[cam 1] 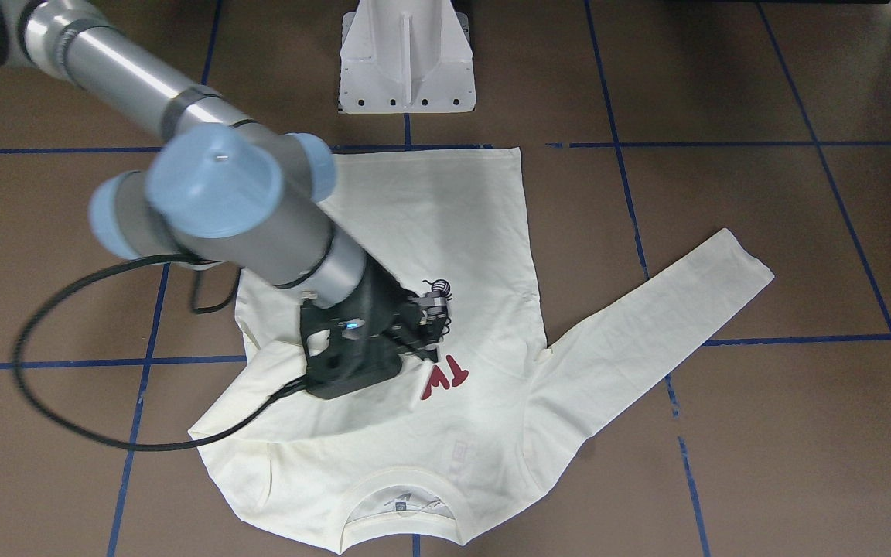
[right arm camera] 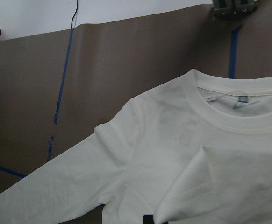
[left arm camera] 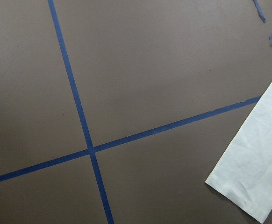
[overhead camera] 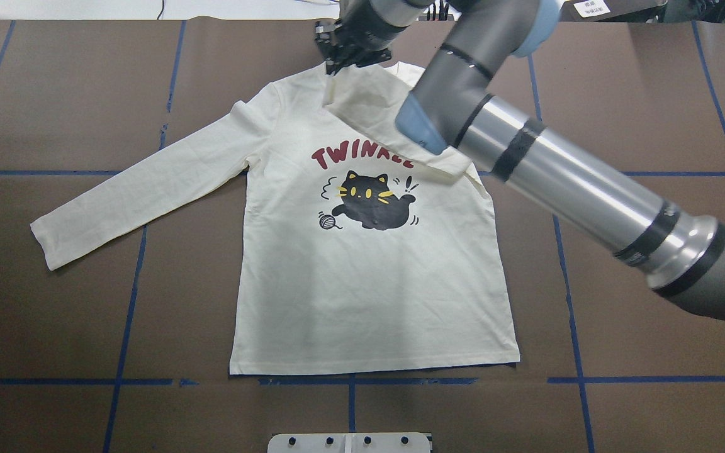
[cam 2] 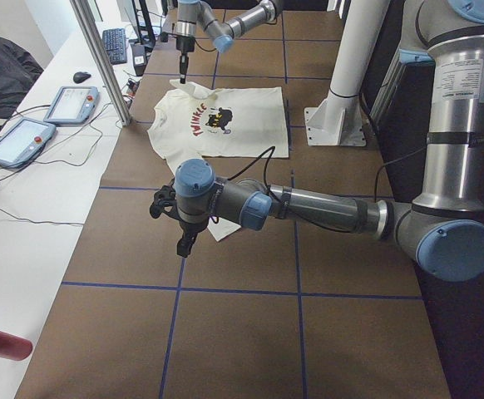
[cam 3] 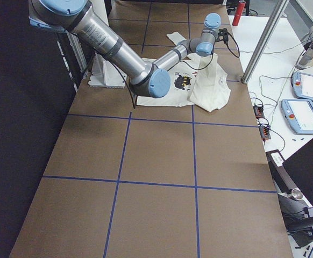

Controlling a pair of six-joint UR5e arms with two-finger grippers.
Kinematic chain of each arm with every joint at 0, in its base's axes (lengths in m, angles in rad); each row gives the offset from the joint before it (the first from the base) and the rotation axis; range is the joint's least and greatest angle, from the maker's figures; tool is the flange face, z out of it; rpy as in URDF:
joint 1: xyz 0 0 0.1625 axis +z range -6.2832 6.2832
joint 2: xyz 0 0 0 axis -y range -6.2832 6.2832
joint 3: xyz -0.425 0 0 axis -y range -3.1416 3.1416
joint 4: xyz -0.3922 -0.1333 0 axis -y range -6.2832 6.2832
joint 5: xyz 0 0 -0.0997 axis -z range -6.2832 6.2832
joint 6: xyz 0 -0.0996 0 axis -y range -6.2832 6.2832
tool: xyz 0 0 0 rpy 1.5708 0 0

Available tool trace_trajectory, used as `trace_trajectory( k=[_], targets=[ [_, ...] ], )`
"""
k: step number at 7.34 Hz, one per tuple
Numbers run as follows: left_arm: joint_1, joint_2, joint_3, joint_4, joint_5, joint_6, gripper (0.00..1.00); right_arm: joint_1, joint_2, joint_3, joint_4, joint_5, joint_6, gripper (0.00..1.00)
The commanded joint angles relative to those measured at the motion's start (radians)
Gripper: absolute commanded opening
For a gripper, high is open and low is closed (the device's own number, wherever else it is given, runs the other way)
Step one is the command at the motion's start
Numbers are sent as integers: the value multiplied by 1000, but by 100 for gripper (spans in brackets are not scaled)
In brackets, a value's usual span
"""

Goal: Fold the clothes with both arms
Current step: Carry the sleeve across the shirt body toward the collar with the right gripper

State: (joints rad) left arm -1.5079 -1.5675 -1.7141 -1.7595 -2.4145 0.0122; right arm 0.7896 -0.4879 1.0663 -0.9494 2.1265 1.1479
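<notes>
The cream shirt [overhead camera: 369,283] lies face up on the brown table, its black cat print [overhead camera: 372,207] showing. One sleeve [overhead camera: 142,189] stretches flat toward the overhead view's left. My right gripper [overhead camera: 337,63] is shut on the other sleeve [overhead camera: 375,100], lifted and drawn across the chest so that it covers the end of the red lettering. In the front-facing view this gripper [cam 1: 430,340] hangs over the print. My left gripper [cam 2: 184,243] hovers off the flat sleeve's cuff [left arm camera: 253,177]. It shows only in the exterior left view, and it is open and empty.
The white pedestal base [cam 1: 407,62] stands beyond the shirt's hem. Blue tape lines [overhead camera: 126,314] grid the table. A side bench past the collar end holds two teach pendants [cam 2: 26,137] and a red object [cam 2: 1,342]. A metal post [cam 2: 101,58] rises at the table's edge.
</notes>
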Motion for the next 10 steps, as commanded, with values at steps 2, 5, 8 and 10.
trace_trajectory(
  k=[2,5,8,10],
  targets=[
    [0,1,8,0,0,2,100,-136,87,-103,23,-201,-8,0],
    [0,0,11,0,0,2,100,-199,126,-147,87,-301,-8,99],
    [0,-2,22,-2,0,2,100,-205,130,-147,80,-316,6,100],
    [33,0,13,-68,17,-138,100,-193,94,-79,-64,-306,30,100]
  ],
)
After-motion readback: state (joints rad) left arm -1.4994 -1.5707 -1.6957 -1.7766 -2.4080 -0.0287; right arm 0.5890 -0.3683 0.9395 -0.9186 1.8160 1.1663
